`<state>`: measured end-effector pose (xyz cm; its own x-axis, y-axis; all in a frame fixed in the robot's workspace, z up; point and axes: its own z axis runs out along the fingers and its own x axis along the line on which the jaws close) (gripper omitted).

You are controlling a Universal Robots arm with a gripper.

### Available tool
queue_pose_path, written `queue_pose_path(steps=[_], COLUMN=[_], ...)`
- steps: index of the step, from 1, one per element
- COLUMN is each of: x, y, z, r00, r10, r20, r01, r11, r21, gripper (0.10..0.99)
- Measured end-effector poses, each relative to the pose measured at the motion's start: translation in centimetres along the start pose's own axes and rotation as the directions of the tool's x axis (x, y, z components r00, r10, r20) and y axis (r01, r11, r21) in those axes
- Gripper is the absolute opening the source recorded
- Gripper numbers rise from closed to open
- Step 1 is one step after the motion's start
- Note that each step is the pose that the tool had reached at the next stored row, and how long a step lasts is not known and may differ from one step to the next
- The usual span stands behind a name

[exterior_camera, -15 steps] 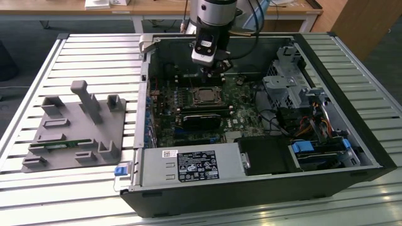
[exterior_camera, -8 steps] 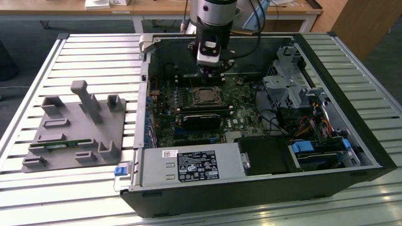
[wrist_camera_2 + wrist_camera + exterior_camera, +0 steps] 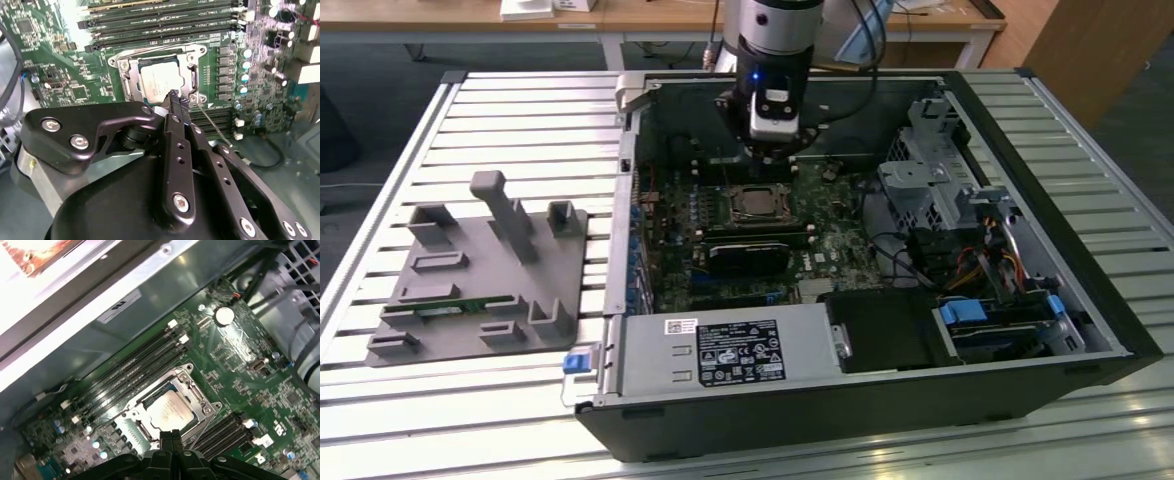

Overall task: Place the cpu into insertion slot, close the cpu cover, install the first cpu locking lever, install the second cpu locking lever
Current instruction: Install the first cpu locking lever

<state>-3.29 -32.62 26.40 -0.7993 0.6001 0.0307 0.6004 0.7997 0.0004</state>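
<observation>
Already the cpu lies seated inside the insertion slot.

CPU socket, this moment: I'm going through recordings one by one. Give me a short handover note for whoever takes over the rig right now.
Gripper: shut, nothing seen between its tips, which sit at the edge of the cpu cover.
Things: the cpu sits in the insertion slot. The cover lies flat around it, with the chip's top showing through its window.
Done: cpu placed, cover down.
Left: one thin locking lever sticks out from the socket's corner over the memory slots, so it looks unlatched. I cannot tell the other lever's state.
</observation>
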Motion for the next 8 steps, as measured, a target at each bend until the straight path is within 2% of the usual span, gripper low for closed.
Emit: queue_pose_path(steps=[4, 8], x=[0.00, 0.00], y=[0.00, 0.00], z=[0.00, 0.00], r00=[0.9980, 0.9921], r10=[-0.064, -0.126], r20=[-0.0001, -0.0003], r01=[0.064, 0.126], r11=[0.9980, 0.9921], r21=[0.002, 0.004], gripper=[0.110, 0.110])
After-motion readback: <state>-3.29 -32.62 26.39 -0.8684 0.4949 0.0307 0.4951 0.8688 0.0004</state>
